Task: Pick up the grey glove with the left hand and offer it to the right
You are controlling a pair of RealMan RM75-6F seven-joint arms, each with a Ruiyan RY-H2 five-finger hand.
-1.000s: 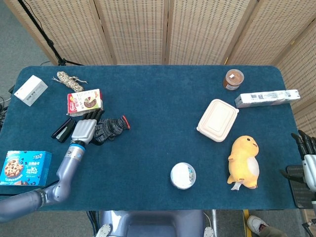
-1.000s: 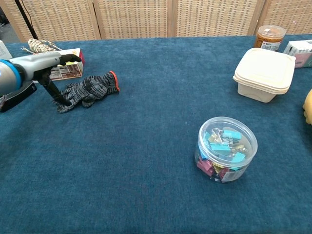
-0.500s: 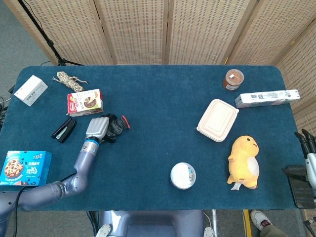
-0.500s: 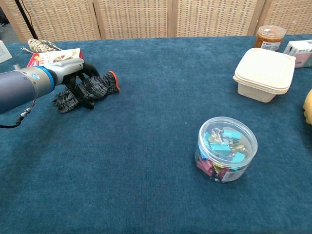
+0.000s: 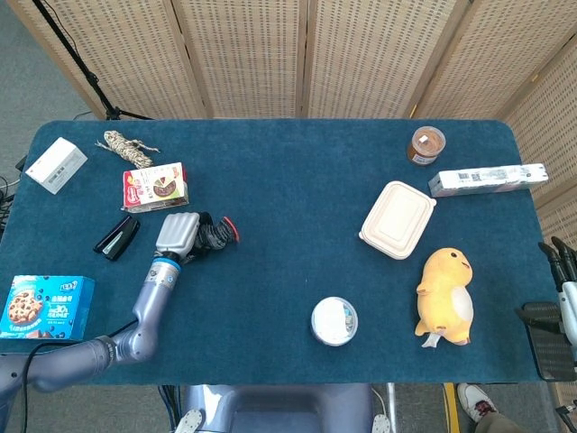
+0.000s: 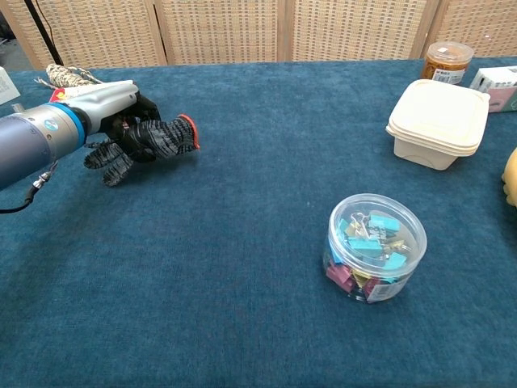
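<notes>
The grey knitted glove (image 6: pixel 153 139) with a red cuff is gripped in my left hand (image 6: pixel 113 109), still on the blue table at the left. From above, the left hand (image 5: pixel 178 234) covers most of the glove (image 5: pixel 216 234), and only the cuff end sticks out to the right. My right hand (image 5: pixel 563 275) shows at the far right edge of the head view, beside the table, with its fingers apart and nothing in them. The chest view does not show it.
A red snack box (image 5: pixel 155 188), a black stapler (image 5: pixel 116 237) and a twine bundle (image 5: pixel 125 147) lie near the left hand. A clear tub of clips (image 6: pixel 374 246) stands mid-table. A beige lidded box (image 6: pixel 438 123), a yellow plush toy (image 5: pixel 445 296) and a jar (image 5: pixel 425 144) occupy the right side.
The left hand moved right onto the glove and closed around it. The right hand has barely moved.
</notes>
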